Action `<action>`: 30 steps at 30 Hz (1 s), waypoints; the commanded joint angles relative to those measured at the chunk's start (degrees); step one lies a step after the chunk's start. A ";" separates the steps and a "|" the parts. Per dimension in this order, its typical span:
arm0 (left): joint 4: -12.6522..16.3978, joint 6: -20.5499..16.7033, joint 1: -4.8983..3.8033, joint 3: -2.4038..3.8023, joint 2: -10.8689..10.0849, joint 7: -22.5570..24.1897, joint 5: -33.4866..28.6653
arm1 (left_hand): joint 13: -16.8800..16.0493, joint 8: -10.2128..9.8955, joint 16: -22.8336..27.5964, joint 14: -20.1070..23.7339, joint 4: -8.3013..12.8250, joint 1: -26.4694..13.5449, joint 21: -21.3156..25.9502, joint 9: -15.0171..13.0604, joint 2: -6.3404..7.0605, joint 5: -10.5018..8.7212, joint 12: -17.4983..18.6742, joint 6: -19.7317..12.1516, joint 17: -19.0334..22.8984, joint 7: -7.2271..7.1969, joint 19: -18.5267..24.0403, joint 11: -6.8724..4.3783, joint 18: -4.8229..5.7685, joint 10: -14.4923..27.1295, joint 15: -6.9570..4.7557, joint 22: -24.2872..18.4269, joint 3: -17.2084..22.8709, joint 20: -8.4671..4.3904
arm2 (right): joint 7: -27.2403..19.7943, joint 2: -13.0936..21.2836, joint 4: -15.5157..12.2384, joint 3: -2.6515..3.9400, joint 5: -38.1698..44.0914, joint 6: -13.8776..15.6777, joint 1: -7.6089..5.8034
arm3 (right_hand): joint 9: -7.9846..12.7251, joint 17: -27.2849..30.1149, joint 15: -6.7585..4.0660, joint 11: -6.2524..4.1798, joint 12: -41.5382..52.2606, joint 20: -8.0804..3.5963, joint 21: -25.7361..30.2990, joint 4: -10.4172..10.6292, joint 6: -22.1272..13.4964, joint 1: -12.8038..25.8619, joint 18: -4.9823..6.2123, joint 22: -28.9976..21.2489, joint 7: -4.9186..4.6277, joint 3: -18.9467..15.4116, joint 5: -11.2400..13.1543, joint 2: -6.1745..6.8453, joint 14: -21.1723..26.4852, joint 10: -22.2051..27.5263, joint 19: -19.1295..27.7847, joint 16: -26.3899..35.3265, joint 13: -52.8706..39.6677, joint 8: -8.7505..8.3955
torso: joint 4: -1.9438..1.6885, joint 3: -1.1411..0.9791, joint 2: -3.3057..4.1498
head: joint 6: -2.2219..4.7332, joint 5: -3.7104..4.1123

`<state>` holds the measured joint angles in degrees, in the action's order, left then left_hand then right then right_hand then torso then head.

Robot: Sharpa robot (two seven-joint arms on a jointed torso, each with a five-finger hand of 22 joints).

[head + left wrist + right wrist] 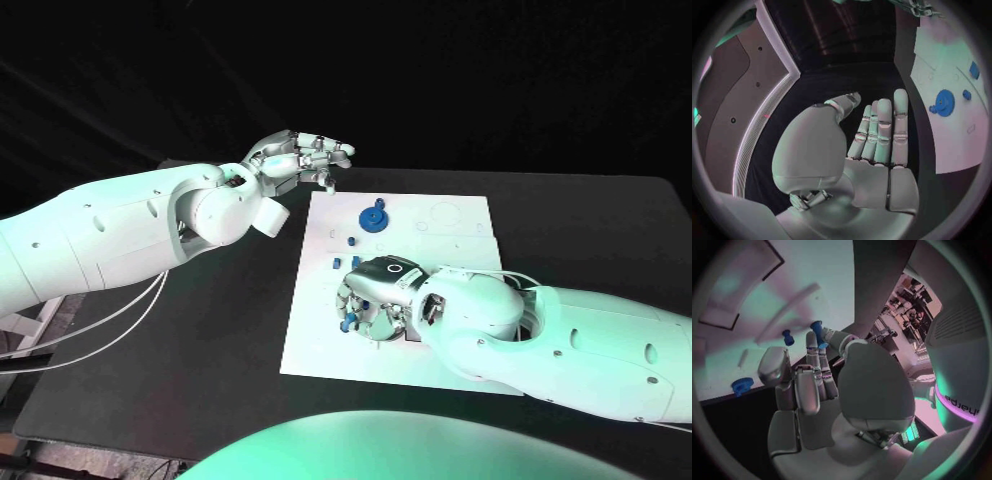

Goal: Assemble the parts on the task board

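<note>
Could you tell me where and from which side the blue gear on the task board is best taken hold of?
The blue gear lies flat on the task board with a small hub standing up from its middle. I would probably come straight down from above and pinch its toothed rim on opposite sides. The left robot hand, hovering beside the board's far corner, looks nearest.

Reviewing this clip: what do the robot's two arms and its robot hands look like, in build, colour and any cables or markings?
Both arms are bulky, smooth white shells with small dark dots on the casing. Thin pale cables hang below the left arm. The right arm has rounded joint housings. The left robot hand and the right robot hand are silver metal with segmented fingers; a small white ring marks the right one's back.
</note>
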<state>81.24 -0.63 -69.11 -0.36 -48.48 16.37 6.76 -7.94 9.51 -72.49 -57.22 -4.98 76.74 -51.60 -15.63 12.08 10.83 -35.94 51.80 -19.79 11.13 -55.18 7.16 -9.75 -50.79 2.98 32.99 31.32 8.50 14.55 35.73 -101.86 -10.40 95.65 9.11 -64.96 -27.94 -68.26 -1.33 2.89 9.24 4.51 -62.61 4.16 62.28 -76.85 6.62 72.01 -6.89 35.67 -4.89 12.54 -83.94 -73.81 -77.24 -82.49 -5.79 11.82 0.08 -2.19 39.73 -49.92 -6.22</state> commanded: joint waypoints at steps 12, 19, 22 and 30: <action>0.10 0.97 -0.05 0.04 -0.04 0.18 -0.09 | 0.06 -0.37 0.35 0.31 -0.22 -0.36 0.22 -0.07 -0.26 -0.24 -0.31 -0.12 0.07 -0.04 0.22 0.09 -0.82 0.40 0.24 -0.07 0.01 0.12 | 0.33 -0.49 0.95 -0.21 0.78 1.71 0.65 | 1.00 0.58 0.58 0.73 -0.61 0.63 1.32 0.41 -5.03 2.21 -0.22 -0.52 -0.80 -2.15 -0.16 3.03 -2.05 1.34 0.53 0.32 -0.11 -3.41 | -0.01 0.02 0.00 | -0.01 0.00; 0.18 1.04 -0.05 0.04 -0.19 0.08 -0.09 | 0.06 -0.37 0.35 0.31 -0.22 -0.36 0.22 -0.07 -0.26 -0.24 -0.31 -0.12 0.07 -0.04 0.22 0.09 -0.82 0.40 0.24 -0.07 0.01 0.12 | -1.21 1.20 -0.08 -0.20 0.14 10.97 0.76 | 2.19 0.85 0.35 0.43 -0.63 0.47 1.92 0.53 -9.17 2.38 -0.13 -0.71 -0.94 -4.77 0.25 4.05 -1.98 2.07 0.51 0.36 -0.35 -5.84 | -0.03 -0.02 0.03 | 0.03 -0.04; 0.20 1.06 -0.05 0.04 -0.27 0.06 -0.09 | 0.06 -0.37 0.35 0.31 -0.22 -0.36 0.22 -0.07 -0.26 -0.24 -0.31 -0.12 0.07 -0.04 0.22 0.09 -0.82 0.40 0.24 -0.07 0.01 0.12 | -1.96 2.11 -0.73 -0.17 -0.62 13.68 0.70 | 2.68 1.06 0.21 0.27 -0.26 0.35 2.09 0.85 -10.44 2.21 -0.11 -0.67 -0.75 -8.88 -0.36 3.77 -1.94 2.48 0.39 0.41 -0.63 -6.57 | 0.00 -0.02 0.00 | 0.08 -0.03; 0.20 1.16 -0.05 0.03 -0.34 0.05 -0.09 | 0.08 -0.38 0.41 0.33 -0.27 -0.40 0.30 -0.13 -0.26 -0.26 -0.36 -0.14 0.10 -0.04 0.22 0.09 -0.82 0.43 0.24 -0.13 -0.03 0.12 | -5.38 5.61 -2.74 0.21 -6.43 20.13 -0.78 | 3.27 1.33 -0.17 -0.17 1.27 0.05 2.30 3.24 -10.79 -1.40 -0.19 -0.41 -0.51 -16.71 -0.96 1.73 -1.94 1.81 0.02 0.45 -1.56 -6.89 | 0.00 0.01 -0.04 | 0.39 0.21</action>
<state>81.31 -0.48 -69.12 -0.36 -48.87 16.18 6.76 -7.95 9.52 -72.26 -57.22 -4.98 76.74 -51.60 -15.71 12.08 10.83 -35.94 51.80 -19.74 11.13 -55.18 7.16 -9.75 -50.80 2.98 32.92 31.32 8.50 12.19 40.98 -104.31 -10.26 93.31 23.86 -65.47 -24.65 -66.95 -1.13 2.86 10.31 4.77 -60.45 7.29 50.88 -77.78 6.62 71.53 -7.52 19.21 -5.54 14.22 -84.14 -71.56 -76.99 -82.26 -7.29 4.65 0.08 -2.21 39.73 -49.65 -6.15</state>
